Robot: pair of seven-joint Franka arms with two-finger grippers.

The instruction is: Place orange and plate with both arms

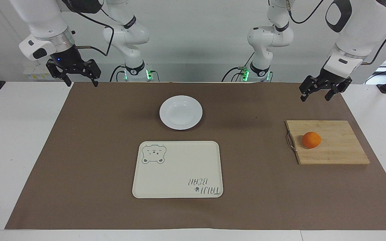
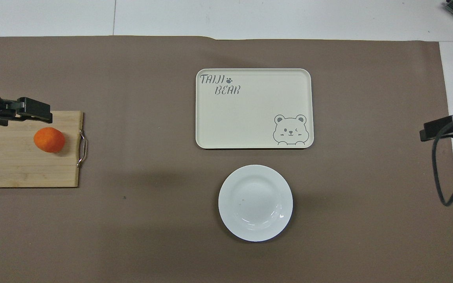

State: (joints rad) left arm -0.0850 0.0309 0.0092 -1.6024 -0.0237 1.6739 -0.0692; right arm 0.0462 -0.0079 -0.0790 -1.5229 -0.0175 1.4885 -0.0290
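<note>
Plate (image 1: 181, 112), tray (image 1: 178, 169) – both bare

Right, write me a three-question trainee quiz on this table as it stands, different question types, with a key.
1. True or false: the orange lies on the wooden cutting board.
2. Multiple choice: which is nearer to the robots? A) the plate B) the bear tray C) both equally near.
3. Fill in: the left gripper hangs in the air with its jaws ____, holding nothing, over the brown mat at the left arm's end; the right gripper waits the same way at the right arm's end.

Key: 1 true; 2 A; 3 open.
</note>
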